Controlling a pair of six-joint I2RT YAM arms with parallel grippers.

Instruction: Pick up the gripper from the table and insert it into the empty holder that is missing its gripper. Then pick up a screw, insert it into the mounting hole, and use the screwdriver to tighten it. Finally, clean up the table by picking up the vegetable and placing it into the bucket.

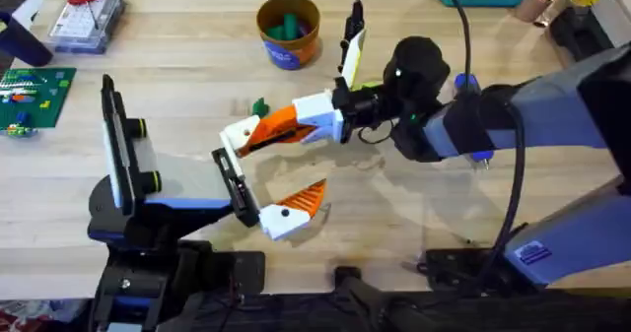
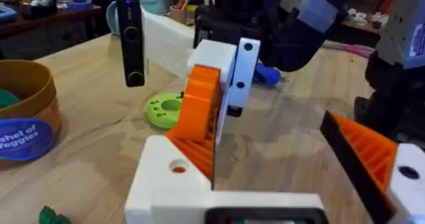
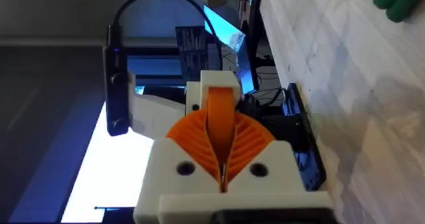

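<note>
My right gripper (image 1: 304, 121) is shut on the gripper (image 1: 271, 127), a long orange wedge on a white base. The wedge's lower end sits at the white holder (image 1: 235, 137) on the left arm's black rail. From the left wrist the orange gripper (image 2: 199, 111) stands right above the holder (image 2: 166, 184). My left gripper (image 1: 268, 171) is open; its other mount bears an orange ribbed triangle (image 1: 301, 202). The small dark-green vegetable (image 1: 259, 106) lies on the table just behind the holder. The orange bucket (image 1: 288, 32) stands farther back with teal cylinders in it. No screw is in view.
A lime-green disc with holes (image 2: 166, 110) lies beside the right gripper. A blue tool (image 2: 269, 74) lies behind it; I cannot tell whether it is the screwdriver. A clear box (image 1: 87, 19) and a green board (image 1: 35, 94) sit far left.
</note>
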